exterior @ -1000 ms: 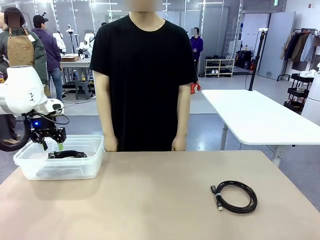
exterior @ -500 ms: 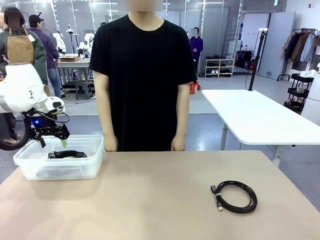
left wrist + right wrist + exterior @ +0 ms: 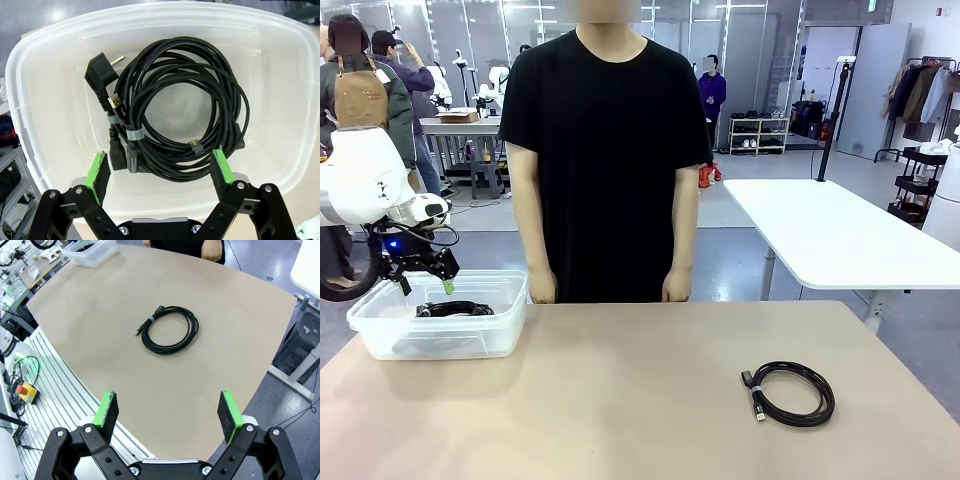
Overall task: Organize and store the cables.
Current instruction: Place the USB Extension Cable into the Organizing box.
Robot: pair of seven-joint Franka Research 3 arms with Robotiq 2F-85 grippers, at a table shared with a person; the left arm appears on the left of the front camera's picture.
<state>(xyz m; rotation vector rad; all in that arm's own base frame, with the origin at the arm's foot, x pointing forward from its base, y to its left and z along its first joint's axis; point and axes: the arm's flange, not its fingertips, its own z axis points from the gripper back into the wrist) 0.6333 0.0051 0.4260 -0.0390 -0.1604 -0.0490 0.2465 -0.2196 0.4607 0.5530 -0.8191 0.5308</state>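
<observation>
**One coil left on the desk, the rest already in the bin**

The main risk from here is judged to lie with the loose cable (image 3: pixel 788 393), which sits alone at the lower right of the front view, well apart from the clear bin (image 3: pixel 380 345) at the left edge. If only one strand of that coil were pinched, the loops could be pulled open and trailed across the desk (image 3: pixel 620 400), since just a single small tie is seen holding them. A low approach could also press the fingers into the desk surface, because the coil lies flat. At the bin, a snag is possible: the left gripper (image 3: pixel 422 287) hangs just above the stored cables (image 3: pixel 170 112), and a green pad (image 3: pixel 97 170) could catch a loop if it were lowered.

The fingers of the left gripper are spread wide and nothing is held between them. The right gripper (image 3: pixel 169 415) is likewise spread wide and empty, high above the desk, with the loose cable in the upper middle of its wrist view.

The stored cables are thin, black and wound into overlapping round coils, bound with small grey ties; a black mains plug (image 3: pixel 97 75) and a USB end (image 3: pixel 114 102) show at the upper left of the left wrist view. The loose cable is a neat round coil with its plug ends at its left side.

A person (image 3: pixel 605 150) stands at the far side of the desk, arms down.
</observation>
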